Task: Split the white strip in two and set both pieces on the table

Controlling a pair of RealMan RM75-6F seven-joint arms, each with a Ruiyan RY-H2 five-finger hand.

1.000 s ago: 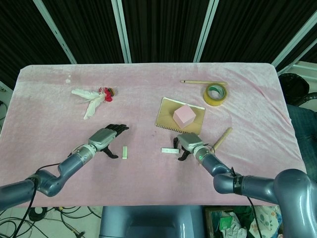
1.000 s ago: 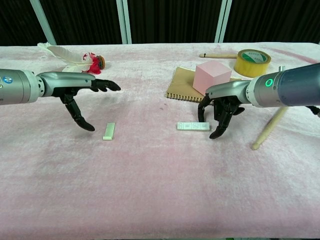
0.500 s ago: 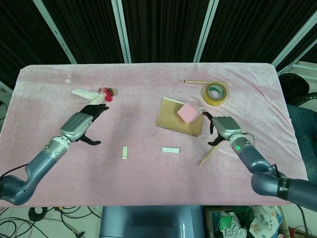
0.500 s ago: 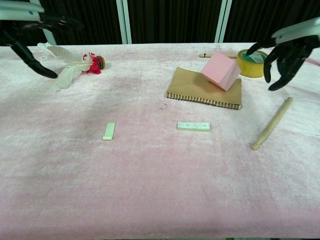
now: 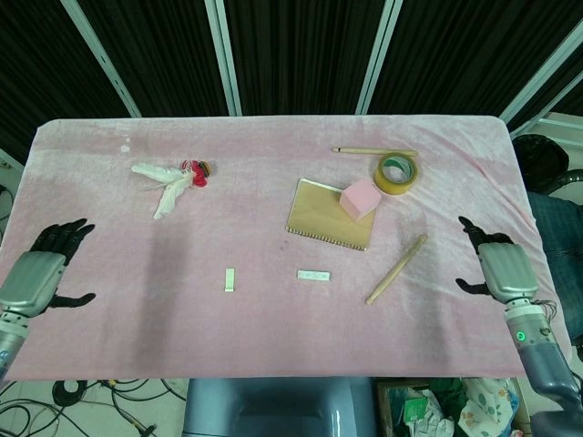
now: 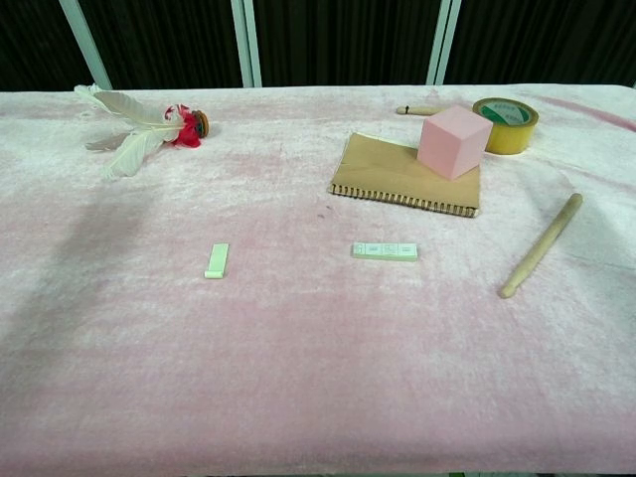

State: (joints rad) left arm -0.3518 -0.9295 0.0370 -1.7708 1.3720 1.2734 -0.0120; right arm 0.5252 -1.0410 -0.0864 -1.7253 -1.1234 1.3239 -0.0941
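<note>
Two white strip pieces lie flat on the pink cloth, well apart. The shorter piece (image 5: pixel 230 279) (image 6: pixel 217 260) lies to the left; the longer piece (image 5: pixel 312 275) (image 6: pixel 385 251) lies to the right, below the notebook. My left hand (image 5: pixel 41 271) hovers at the table's far left edge, open, fingers spread, holding nothing. At the far right edge my right hand (image 5: pixel 496 266) is likewise open and empty. Neither hand appears in the chest view.
A brown spiral notebook (image 5: pixel 323 211) (image 6: pixel 393 171) carries a pink cube (image 5: pixel 360 199) (image 6: pixel 454 141) on its right corner. A wooden stick (image 5: pixel 396 269) (image 6: pixel 541 244) lies right of the longer piece. Yellow tape roll (image 5: pixel 396 173), a second stick (image 5: pixel 373 150) and a white feather toy (image 5: pixel 168 182) sit farther back.
Both hands have drawn back from the two pieces to the table's left and right edges. The pink cube shifted on the notebook toward its right corner. The pieces stayed put.
</note>
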